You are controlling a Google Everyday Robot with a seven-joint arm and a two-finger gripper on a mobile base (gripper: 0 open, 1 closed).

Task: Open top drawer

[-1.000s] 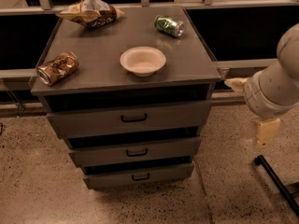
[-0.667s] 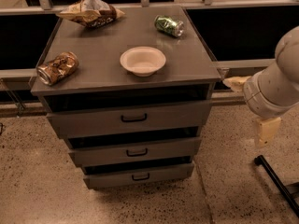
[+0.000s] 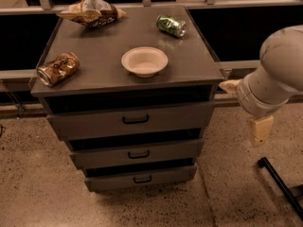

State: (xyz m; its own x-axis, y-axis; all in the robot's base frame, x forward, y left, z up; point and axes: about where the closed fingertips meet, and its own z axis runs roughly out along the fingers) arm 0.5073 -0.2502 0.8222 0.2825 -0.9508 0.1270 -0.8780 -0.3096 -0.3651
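Hanging over open floor [image 3: 227, 193] beyond the right edge of the top drawer [image 3: 132, 122]: claw [image 3: 262, 130], fully open.

So on the table [image 3: 189, 72]: one snack bag [image 3: 92, 12] sits at the back left corner and the can [image 3: 171, 25] lies on its side near the back right corner. The bowl [image 3: 144, 61] is about mid-table, nearer the front edge, and a second can [image 3: 57, 69] lies by the left edge towards the front corner. Right under the front edge is the top drawer [image 3: 165, 118], then the middle drawer [image 3: 137, 153], then the bottom drawer [image 3: 142, 178]. The pincer [image 3: 262, 130] hangs off past the right edge, about level with the top drawer, well apart from it.
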